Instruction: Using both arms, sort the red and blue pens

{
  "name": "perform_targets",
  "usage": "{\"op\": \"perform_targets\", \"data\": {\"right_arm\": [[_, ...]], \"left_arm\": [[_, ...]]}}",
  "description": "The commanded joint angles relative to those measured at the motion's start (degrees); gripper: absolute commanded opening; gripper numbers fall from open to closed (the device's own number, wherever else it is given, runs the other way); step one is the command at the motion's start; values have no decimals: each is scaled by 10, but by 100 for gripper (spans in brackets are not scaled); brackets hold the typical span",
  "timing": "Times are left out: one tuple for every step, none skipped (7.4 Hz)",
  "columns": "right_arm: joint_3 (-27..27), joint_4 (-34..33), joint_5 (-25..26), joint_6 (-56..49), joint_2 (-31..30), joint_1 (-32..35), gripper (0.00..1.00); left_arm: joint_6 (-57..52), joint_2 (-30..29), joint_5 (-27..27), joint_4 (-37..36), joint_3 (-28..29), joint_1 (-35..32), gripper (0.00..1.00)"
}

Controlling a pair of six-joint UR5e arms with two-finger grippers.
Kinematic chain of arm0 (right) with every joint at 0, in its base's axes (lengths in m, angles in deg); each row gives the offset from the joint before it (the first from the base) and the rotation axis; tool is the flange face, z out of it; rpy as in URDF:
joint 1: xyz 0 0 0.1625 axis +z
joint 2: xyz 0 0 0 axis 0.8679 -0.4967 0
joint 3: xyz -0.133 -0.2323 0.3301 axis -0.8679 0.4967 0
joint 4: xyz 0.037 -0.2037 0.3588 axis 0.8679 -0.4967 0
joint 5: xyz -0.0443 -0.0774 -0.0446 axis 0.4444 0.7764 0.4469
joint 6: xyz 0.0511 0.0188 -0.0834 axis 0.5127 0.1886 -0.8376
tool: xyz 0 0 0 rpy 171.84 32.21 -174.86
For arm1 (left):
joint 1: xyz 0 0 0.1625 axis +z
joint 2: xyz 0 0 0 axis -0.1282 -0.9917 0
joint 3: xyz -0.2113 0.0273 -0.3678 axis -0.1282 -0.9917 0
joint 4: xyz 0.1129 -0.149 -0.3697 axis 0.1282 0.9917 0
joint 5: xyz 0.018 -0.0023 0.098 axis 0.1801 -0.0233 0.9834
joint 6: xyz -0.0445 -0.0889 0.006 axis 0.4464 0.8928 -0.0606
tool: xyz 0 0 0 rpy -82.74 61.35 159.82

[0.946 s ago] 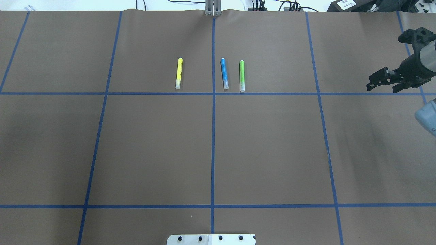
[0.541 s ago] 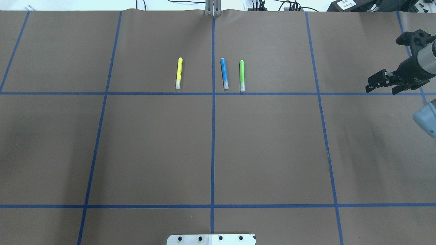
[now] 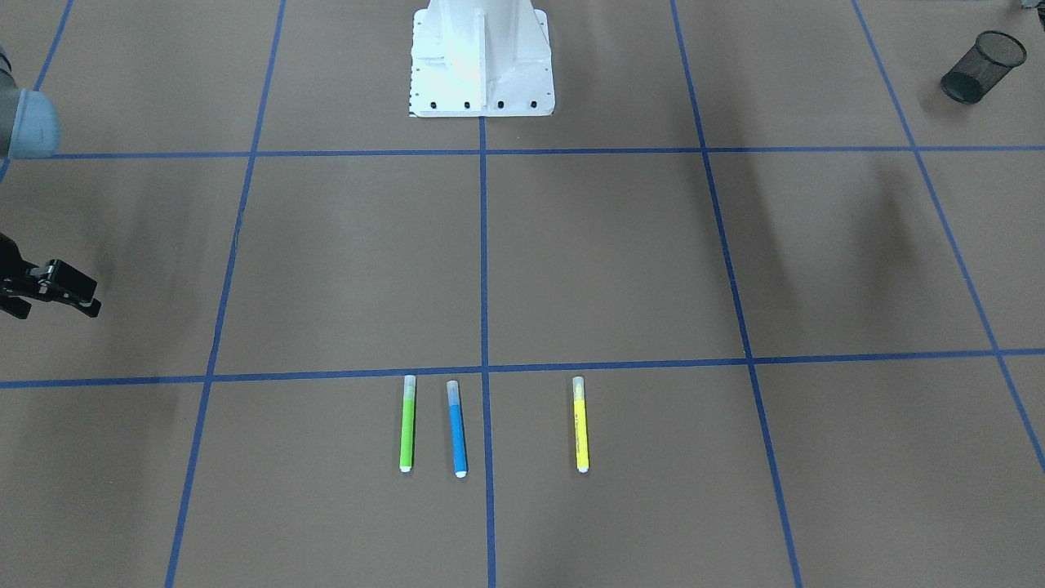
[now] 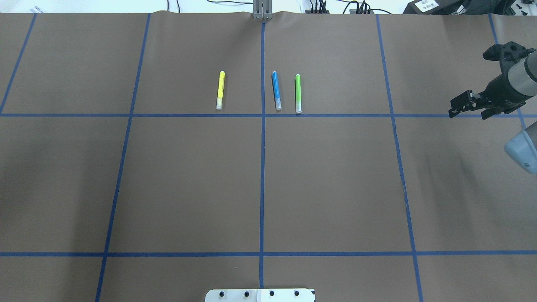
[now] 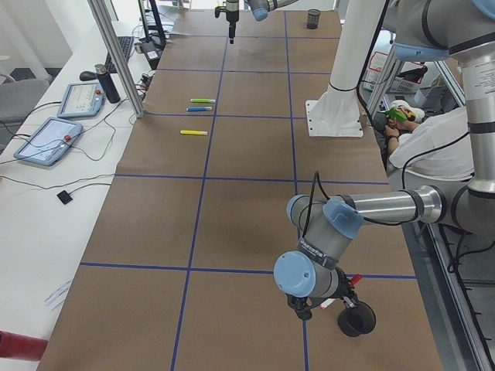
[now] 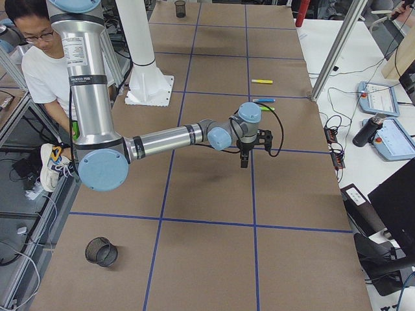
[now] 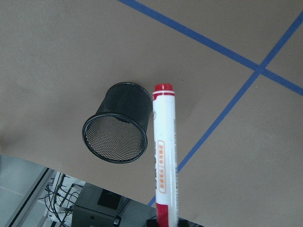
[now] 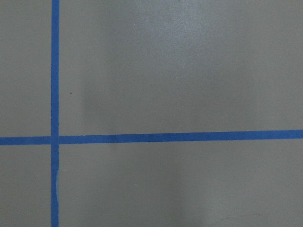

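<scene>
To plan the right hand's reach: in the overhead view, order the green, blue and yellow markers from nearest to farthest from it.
1. Green marker, rightmost, closest to the right hand.
2. Blue marker, in the middle.
3. Yellow marker, leftmost, past the centre line.

Right arm [image 6: 168, 138] outstretched, tool [image 6: 244, 163] pointing down (over brown paper [image 6: 207, 259]), blue pen [image 6: 264, 100] beyond

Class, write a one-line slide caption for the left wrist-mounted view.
Red-capped white marker held beside a black mesh cup on brown paper with blue tape lines.
</scene>
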Motion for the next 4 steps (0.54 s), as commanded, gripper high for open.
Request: {"op": "perform_targets", "data": {"right_arm": [[7,0,1,0,0,-3,100],[9,0,2,0,0,-6,100],[11,0,2,0,0,-9,100],[10,0,1,0,0,-10,100]], "left_arm": [[-1,1,-1,-69,14,-2,0],[-1,2,-1,-95,13,-11,0],[0,-1,-2,-117,20,-22,0],[-1,-4,-3,-120,46,-28,0]]}}
